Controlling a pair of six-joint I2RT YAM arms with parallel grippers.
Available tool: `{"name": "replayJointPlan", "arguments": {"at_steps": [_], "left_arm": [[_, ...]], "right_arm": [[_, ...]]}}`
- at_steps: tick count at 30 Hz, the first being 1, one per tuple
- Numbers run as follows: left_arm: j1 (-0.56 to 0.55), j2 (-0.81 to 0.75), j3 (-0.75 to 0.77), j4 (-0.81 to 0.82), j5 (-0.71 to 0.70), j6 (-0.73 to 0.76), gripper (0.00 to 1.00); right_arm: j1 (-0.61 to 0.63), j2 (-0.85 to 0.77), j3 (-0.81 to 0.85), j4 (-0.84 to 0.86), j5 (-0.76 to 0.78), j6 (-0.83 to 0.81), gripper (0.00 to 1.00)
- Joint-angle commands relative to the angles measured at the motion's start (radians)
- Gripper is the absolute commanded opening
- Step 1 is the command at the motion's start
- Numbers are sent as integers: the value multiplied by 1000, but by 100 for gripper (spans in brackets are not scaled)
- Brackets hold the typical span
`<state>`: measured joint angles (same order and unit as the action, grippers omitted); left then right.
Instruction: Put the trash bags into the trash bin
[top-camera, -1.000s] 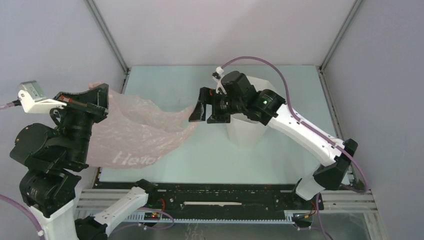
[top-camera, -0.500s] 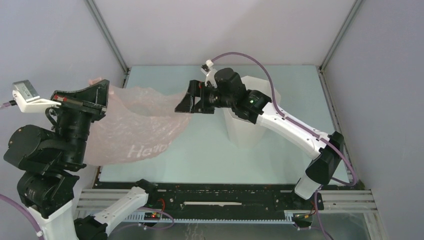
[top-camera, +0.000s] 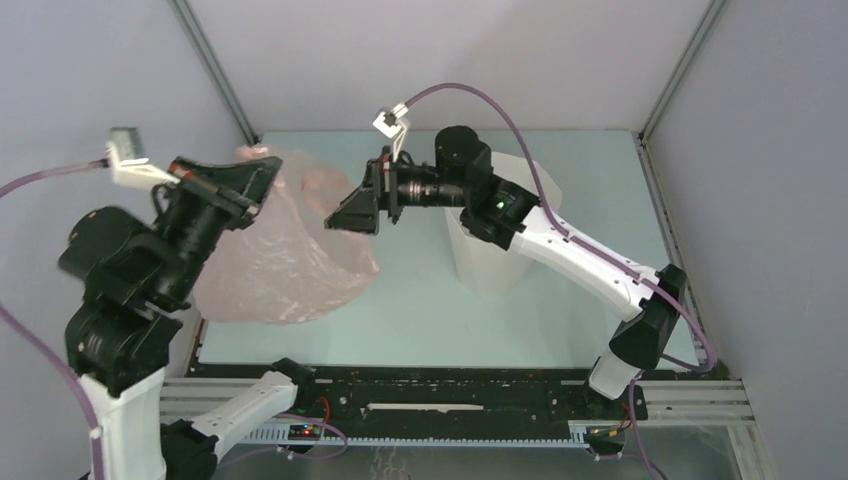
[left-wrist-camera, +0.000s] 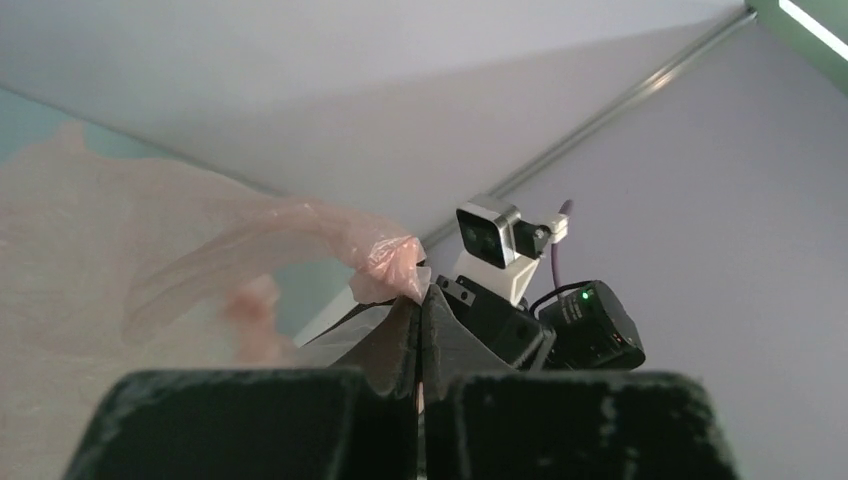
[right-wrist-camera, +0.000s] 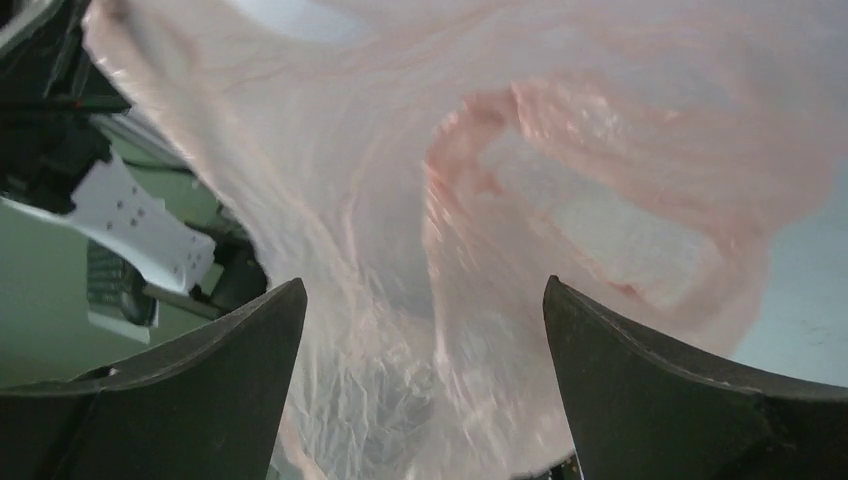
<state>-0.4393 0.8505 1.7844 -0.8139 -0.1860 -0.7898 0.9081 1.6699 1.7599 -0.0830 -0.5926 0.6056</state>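
Note:
The pale-pink trash bag hangs in the air at the left of the table, wrinkled and open. My left gripper is shut on a bunched handle of the bag, holding it up. My right gripper is open and points left at the bag's upper edge; the pink film fills the space between its fingers and beyond. I cannot tell if they touch it. The translucent white trash bin stands upright right of the bag, partly hidden by my right arm.
Grey enclosure walls and metal corner posts surround the pale-green table. A black rail runs along the near edge between the arm bases.
My left gripper has swung to the right, carrying the bag toward the middle. My right gripper has moved left and up, from beside the bag to its upper edge.

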Motion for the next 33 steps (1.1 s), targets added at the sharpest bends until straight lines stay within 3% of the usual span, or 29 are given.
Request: {"name": "replayJointPlan", "arguments": {"at_steps": [1, 6, 13, 20, 29, 33], "left_arm": [[-4, 90, -43, 36, 207, -75, 0], [-4, 91, -199, 195, 344, -187, 0], [-3, 63, -226, 171, 282, -148, 0], [-3, 69, -286, 252, 323, -198, 0], [-3, 61, -370, 331, 381, -303, 0], [-3, 69, -379, 359, 424, -331, 0]], "right_arm": [[90, -39, 51, 5, 90, -107, 98], [136, -36, 117, -118, 307, -187, 98], [112, -89, 107, -336, 509, -188, 99], [158, -104, 19, -208, 504, -107, 100], [182, -95, 22, -147, 698, -106, 99], [184, -73, 32, -146, 753, -151, 92]]}}
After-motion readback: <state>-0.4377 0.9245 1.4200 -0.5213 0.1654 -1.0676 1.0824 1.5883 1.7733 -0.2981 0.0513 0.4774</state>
